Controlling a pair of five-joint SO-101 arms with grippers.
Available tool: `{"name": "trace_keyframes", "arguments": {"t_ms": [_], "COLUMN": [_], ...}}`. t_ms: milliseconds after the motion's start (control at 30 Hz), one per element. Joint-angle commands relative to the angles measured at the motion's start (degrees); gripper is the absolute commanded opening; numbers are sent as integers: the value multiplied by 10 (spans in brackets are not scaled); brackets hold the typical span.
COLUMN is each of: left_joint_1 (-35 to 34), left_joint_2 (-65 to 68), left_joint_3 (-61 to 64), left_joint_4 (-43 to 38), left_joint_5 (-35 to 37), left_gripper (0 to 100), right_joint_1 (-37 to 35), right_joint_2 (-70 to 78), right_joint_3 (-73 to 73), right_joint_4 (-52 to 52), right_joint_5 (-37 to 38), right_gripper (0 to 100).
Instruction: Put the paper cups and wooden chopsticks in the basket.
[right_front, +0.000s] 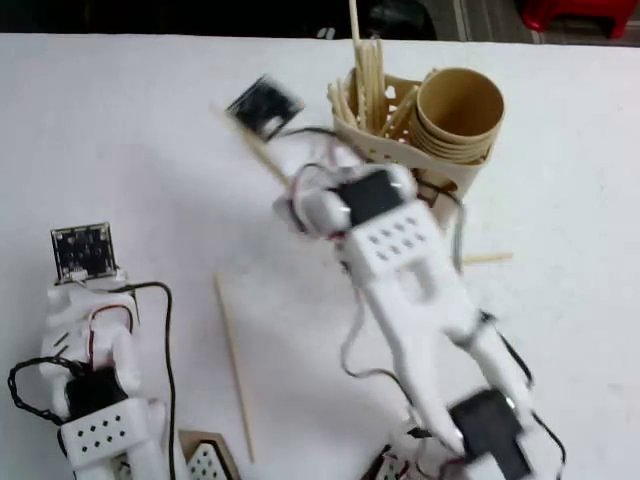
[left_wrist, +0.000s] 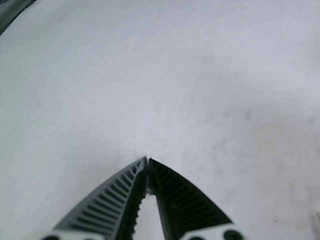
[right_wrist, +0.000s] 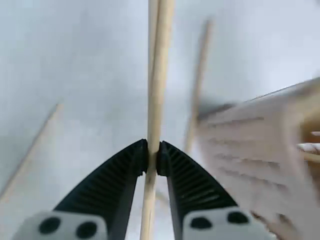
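A pale slotted basket (right_front: 372, 146) stands at the back of the white table. It holds several wooden chopsticks (right_front: 366, 75) and a stack of paper cups (right_front: 459, 112). My right gripper (right_wrist: 152, 150) is shut on two chopsticks (right_wrist: 159, 75), just left of the basket (right_wrist: 250, 145); from above, the right gripper (right_front: 263, 106) carries those chopsticks (right_front: 262, 152) at a slant. Another chopstick (right_front: 235, 365) lies flat on the table in front, and a short end of one (right_front: 487, 259) pokes out right of the arm. My left gripper (left_wrist: 147, 165) is shut over bare table at the near left, holding nothing.
The right arm (right_front: 410, 290) stretches diagonally from the near right corner toward the basket, with cables trailing. The left arm (right_front: 95, 380) sits at the near left. The table's far edge (right_front: 150, 36) borders dark floor and a red object (right_front: 580, 12).
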Motion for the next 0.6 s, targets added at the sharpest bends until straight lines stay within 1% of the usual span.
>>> {"name": "trace_keyframes", "arguments": {"t_ms": [0,167,300,400,567], "left_joint_1": [-2,-1,-1,-1,-1], "left_joint_2": [-7,-7,-7,-7,-7], "left_joint_3": [-5,-5,-5,-5,-5], "left_joint_4": [-7,-7,-7,-7,-7], "left_joint_5": [-7,-7,-7,-7,-7], "left_gripper": [24,24,24,24,24], "right_joint_1": [37,80,112,129,144], "right_joint_2": [-96,-133,-130,-120,-90], "right_joint_3": [-4,-3,7,31,115], "right_joint_4": [-78,-218,-330,-436,-609], "right_joint_5": [-48,-94,-96,-96,-96], "right_gripper": [18,18,18,18,18]}}
